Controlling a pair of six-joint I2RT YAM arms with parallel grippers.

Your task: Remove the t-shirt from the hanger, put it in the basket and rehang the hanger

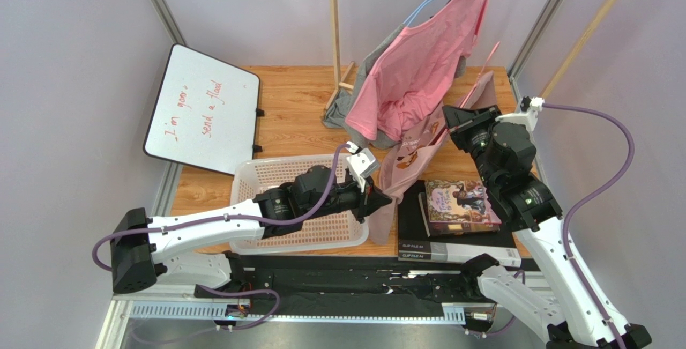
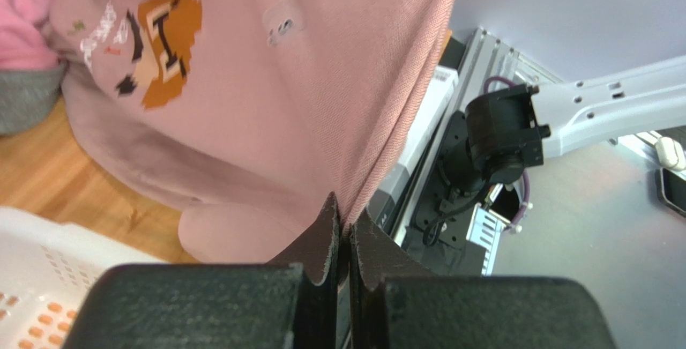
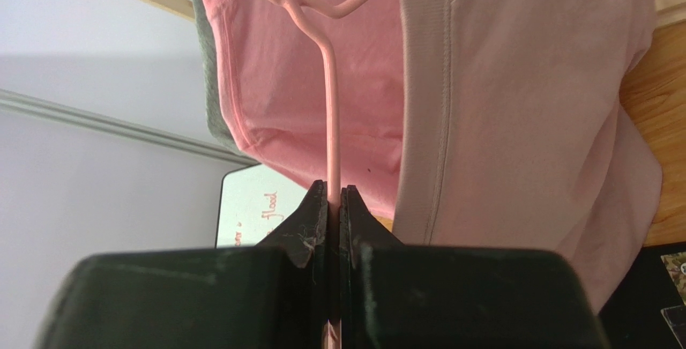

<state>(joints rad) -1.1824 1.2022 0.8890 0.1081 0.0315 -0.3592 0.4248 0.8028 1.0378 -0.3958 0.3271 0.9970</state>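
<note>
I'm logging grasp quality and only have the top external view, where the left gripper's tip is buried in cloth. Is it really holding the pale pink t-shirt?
Observer: Yes. In the left wrist view the left gripper is shut on a fold at the edge of the t-shirt.
Operator: And the right gripper, is it on cloth or hanger?
Observer: Hanger only. The right wrist view shows the right gripper shut on the bare pink wire of the hanger. The t-shirt's ribbed edge hangs just beside the wire, not between the fingers.
</note>
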